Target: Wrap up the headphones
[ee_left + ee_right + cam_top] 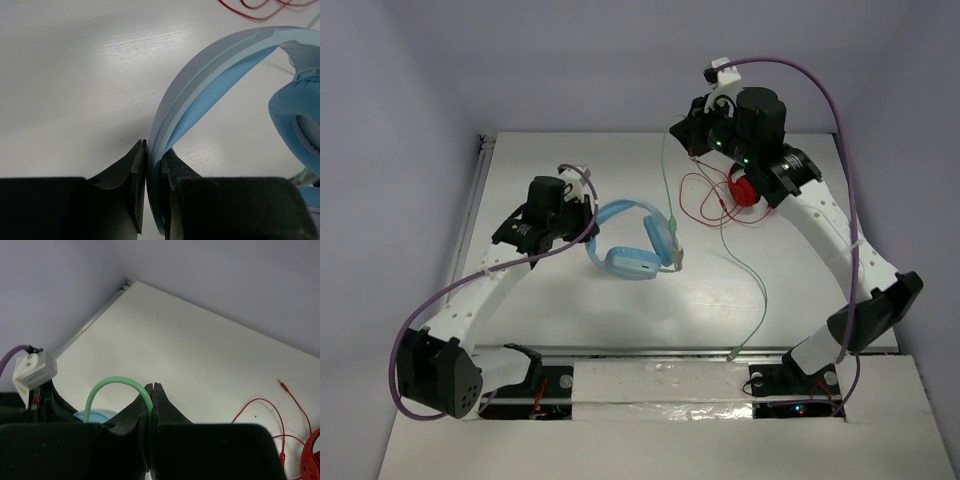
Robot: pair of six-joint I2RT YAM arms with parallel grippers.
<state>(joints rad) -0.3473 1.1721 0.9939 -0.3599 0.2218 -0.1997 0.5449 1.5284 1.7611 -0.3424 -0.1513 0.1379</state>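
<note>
Headphones (632,245) lay at counter (540,160) centre, headband (210,65) arcing left into left pincer (152,150), pinched tight on it. Cable (663,175) ran up far-right to right pincer (151,387), pinching it aloft; right arm (825,220) nearer cable for winding.

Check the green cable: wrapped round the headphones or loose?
Partly wrapped. The cable runs from the headphones to the right gripper, then trails across the table; some wraps round the ear cups.
</note>
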